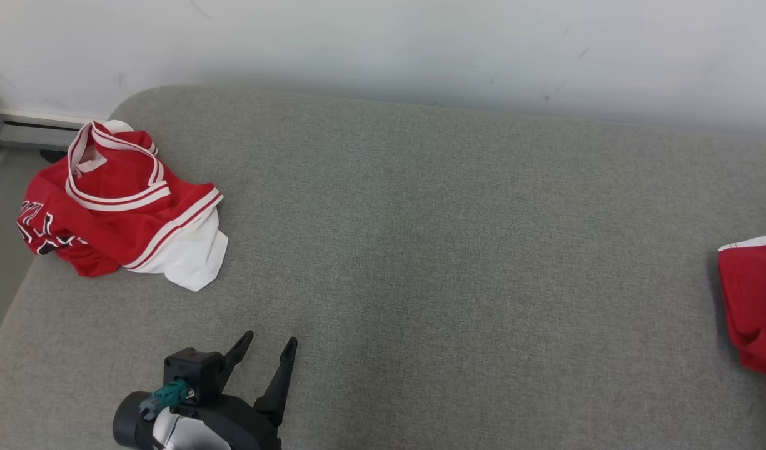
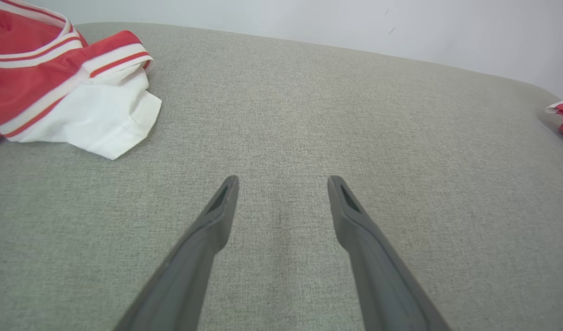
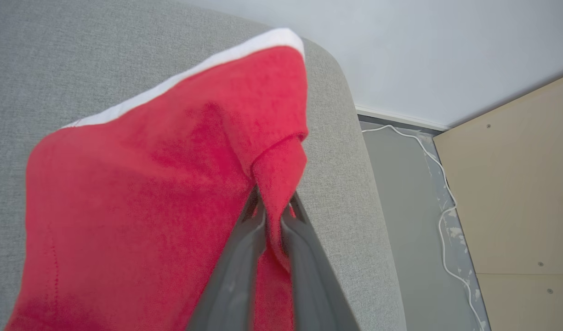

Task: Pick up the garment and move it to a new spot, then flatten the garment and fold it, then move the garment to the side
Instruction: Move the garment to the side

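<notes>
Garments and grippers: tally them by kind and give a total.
Garments: 2, a crumpled jersey on the left and a red garment at the right.
Grippers: 2, the left gripper open, the right gripper shut on the red garment.
Total: 4.

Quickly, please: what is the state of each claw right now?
Left claw: open, holding nothing.
Right claw: closed on the red garment.
</notes>
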Controlling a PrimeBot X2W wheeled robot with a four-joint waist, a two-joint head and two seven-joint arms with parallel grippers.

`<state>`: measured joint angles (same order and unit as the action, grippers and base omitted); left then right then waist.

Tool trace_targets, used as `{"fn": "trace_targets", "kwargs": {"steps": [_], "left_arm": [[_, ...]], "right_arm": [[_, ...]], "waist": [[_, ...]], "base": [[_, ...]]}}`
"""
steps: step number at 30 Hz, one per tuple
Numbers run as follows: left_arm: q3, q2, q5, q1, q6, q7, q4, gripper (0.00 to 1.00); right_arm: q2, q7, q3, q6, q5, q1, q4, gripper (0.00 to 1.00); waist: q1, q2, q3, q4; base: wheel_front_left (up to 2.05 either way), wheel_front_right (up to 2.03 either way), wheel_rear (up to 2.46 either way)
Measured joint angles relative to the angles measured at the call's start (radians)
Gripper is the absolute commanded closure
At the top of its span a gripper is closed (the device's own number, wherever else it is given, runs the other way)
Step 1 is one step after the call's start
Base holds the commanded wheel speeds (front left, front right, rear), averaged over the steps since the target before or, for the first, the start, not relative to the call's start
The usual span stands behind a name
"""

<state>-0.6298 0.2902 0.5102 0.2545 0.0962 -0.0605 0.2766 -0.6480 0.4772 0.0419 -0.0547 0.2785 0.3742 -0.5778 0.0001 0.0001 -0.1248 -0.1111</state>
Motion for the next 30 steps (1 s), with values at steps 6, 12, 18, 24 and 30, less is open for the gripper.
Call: {"fn": "trace_targets", "kwargs": {"steps": [6, 12, 18, 24, 30], "left_arm": [[-0.001, 0.003, -0.001, 0.0, 0.0, 0.007, 0.0, 0.0], [-0.001, 0.002, -0.001, 0.0, 0.0, 0.007, 0.0, 0.0], [-0.001, -0.003, -0.001, 0.001, 0.0, 0.007, 0.008, 0.0], [0.003, -0.007, -0.001, 0.0, 0.0, -0.007, 0.03, 0.0], [0.025, -0.005, -0.001, -0.006, 0.005, -0.036, 0.039, 0.0]], "right_arm": [[0.0, -0.074, -0.011, -0.007, -0.021, 0.01, 0.012, 0.0], [0.002, -0.167, -0.029, -0.002, -0.038, 0.052, 0.039, 0.0], [0.058, -0.272, -0.041, 0.035, -0.02, 0.089, 0.066, 0.0], [0.155, -0.357, -0.036, 0.067, 0.053, 0.054, 0.1, 0.0], [0.254, -0.426, -0.029, 0.063, 0.094, -0.064, 0.161, 0.0]], "waist": [[0.0, 0.0, -0.002, 0.004], [0.0, 0.0, -0.001, 0.007], [-0.0001, 0.0, 0.015, 0.01], [-0.0002, -0.0001, 0.049, 0.013], [-0.0001, -0.0002, 0.091, 0.018]], "base": [[0.0, 0.0, 0.0], [0.0, 0.0, 0.0], [0.0, 0.0, 0.0], [0.0, 0.0, 0.0], [0.0, 0.0, 0.0]]}}
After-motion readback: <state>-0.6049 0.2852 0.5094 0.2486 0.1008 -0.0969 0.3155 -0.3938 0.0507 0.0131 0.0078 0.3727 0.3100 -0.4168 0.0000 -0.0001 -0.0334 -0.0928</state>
